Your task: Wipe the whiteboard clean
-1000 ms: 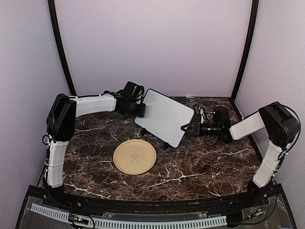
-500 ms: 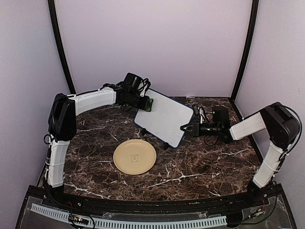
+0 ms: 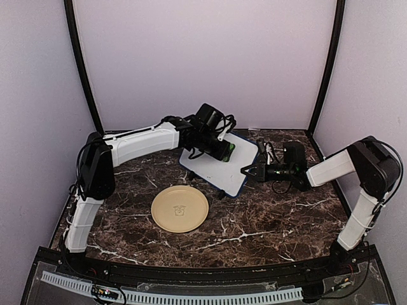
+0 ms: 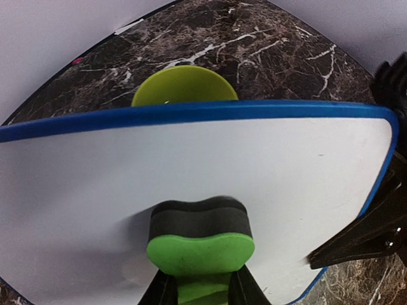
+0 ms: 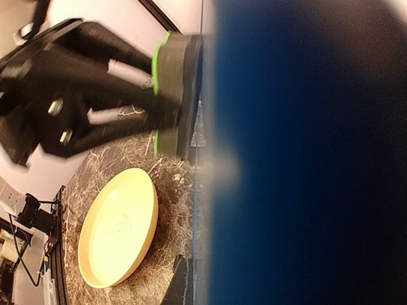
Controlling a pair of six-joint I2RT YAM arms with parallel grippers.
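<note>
The whiteboard (image 3: 215,170) stands tilted on black easel feet at mid-table; its white face shows no marks I can make out. My left gripper (image 3: 224,150) is shut on the green bone-shaped eraser (image 3: 230,149) and presses its black felt against the board's upper right part. In the left wrist view the eraser (image 4: 200,249) sits flat on the white face (image 4: 191,159), held by my gripper (image 4: 200,289). My right gripper (image 3: 249,169) is shut on the board's right edge. In the right wrist view the board's blue frame (image 5: 305,159) fills the right side, edge-on.
A round tan plate (image 3: 180,208) lies on the dark marble table (image 3: 267,222) in front of the board; it also shows in the right wrist view (image 5: 117,229), and another round thing, yellow-green, shows behind the board in the left wrist view (image 4: 184,86). Pale walls enclose three sides.
My left gripper has swept with the eraser from the board's upper left corner across to its upper right part. The right arm and the board have stayed put.
</note>
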